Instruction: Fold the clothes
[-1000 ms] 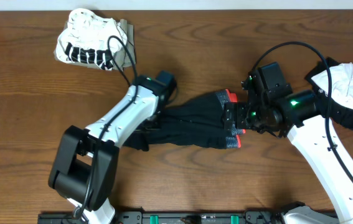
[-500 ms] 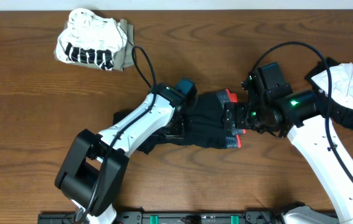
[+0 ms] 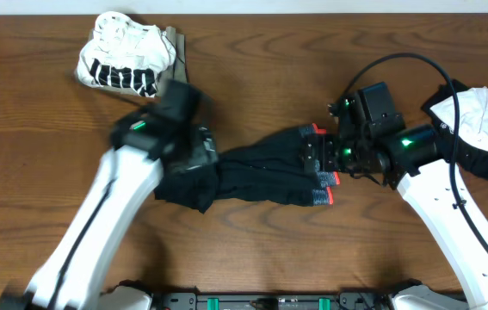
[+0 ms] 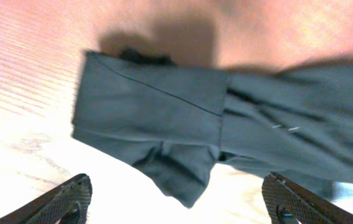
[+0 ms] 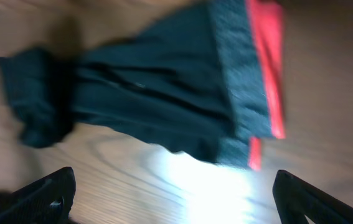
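Overhead, you have the black trousers (image 3: 261, 172) lying bunched across the middle of the table (image 3: 37, 172). The legs are folded over toward the left, and the grey waistband (image 3: 321, 182) with its red-orange edge is at the right end. Your left gripper (image 4: 179, 200) hangs over the folded leg end with its jaws spread wide and nothing between them; that arm is blurred from above. Your right gripper (image 5: 176, 194) sits above the waistband end, jaws equally wide, gripping nothing. A white black-printed top (image 3: 123, 60) lies at the far left corner, touching an olive piece (image 3: 175, 41), well apart from the trousers. A black-and-white garment (image 3: 484, 120) lies at the right edge.
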